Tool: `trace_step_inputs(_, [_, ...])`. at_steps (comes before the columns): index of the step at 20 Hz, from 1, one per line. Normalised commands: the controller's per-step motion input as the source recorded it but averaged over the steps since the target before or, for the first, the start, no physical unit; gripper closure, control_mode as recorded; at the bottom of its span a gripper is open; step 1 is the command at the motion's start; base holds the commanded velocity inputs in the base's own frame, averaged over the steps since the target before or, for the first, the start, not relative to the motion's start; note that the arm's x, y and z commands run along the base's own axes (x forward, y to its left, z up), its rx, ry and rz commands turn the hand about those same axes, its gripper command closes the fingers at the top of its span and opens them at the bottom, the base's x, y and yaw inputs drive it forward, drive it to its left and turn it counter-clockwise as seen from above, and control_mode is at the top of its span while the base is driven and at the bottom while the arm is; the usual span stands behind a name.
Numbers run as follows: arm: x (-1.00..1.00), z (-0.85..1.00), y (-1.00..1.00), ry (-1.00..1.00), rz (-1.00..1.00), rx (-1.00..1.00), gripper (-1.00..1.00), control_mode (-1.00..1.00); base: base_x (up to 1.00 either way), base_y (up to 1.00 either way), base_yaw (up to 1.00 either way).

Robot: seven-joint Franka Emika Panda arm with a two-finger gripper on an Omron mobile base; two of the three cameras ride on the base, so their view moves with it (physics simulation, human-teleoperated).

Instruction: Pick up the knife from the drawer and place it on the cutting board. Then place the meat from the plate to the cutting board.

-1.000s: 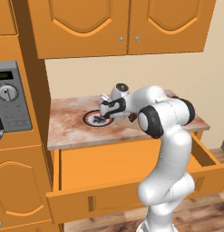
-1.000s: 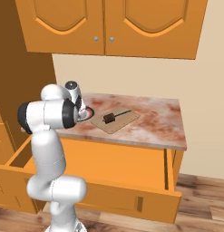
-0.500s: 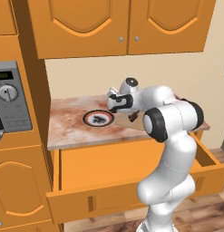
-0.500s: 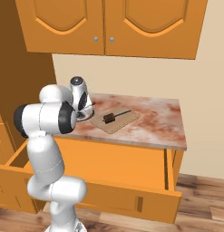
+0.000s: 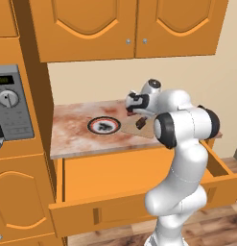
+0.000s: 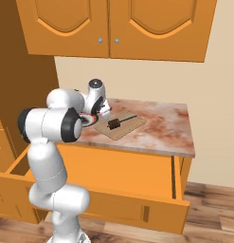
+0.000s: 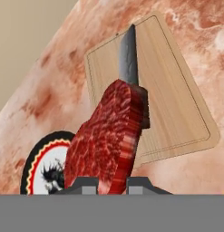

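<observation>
One step left: the slim knife with a dark handle and grey blade (image 7: 129,54) already lies on the thin tan wooden cutting board (image 7: 177,99), so only the meat transfer appears unfinished.
Gripper: the two-finger gripper (image 7: 111,183) is nearly closed, its jaws pinching the flat red slab of raw steak (image 7: 106,140) by one edge.
Meat: it hangs upright from the fingers, lifted off the round plate with a black rim, red ring and white centre (image 7: 41,158), somewhere between plate and board.
Why held so: gripping an edge leaves the slab standing on end; it will likely flop flat once released over the board.
Board: it sits on the mottled reddish stone counter (image 5: 77,127), just beside the plate, which keeps the carry short.
Knife placement: the blade runs along the board's length near one side, leaving bare wood beside it for the meat.
Drawer: the wide orange-wood drawer (image 6: 132,171) stands pulled out below the counter, presumably left open after the knife came out.
Hidden: in the hand view the steak covers the knife's handle and part of the plate.
Hard to tell: in both base views the arm blocks the gripper's fingertips, and the meat's exact height above the counter is unclear.
Cut off: the plate's lower edge runs out of the hand view.
</observation>
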Motion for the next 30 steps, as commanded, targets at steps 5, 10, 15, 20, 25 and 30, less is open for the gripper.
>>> trace_step_inputs(5, [0.16, 0.05, -0.65, 0.02, 0.00, 0.00, 1.00, -1.00, 0.00, 0.00, 0.00])
trace_step_inputs(10, [0.30, 0.01, -0.62, 0.00, 0.00, 0.00, 1.00, -1.00, 0.00, 0.00, 0.00])
trace_step_inputs(15, [0.34, -0.06, -0.37, 0.02, 0.04, 0.00, 1.00, -1.00, 0.00, 0.00, 0.00])
trace_step_inputs(20, [0.36, -0.28, -0.17, 0.04, 0.07, 0.00, 1.00, -1.00, 0.00, 0.00, 0.00])
trace_step_inputs(25, [0.34, -0.34, -0.13, 0.04, 0.08, 0.00, 1.00, -1.00, 0.00, 0.00, 0.00])
trace_step_inputs(30, [0.37, -0.37, -0.12, 0.02, 0.07, 0.00, 1.00, -1.00, 0.00, 0.00, 0.00])
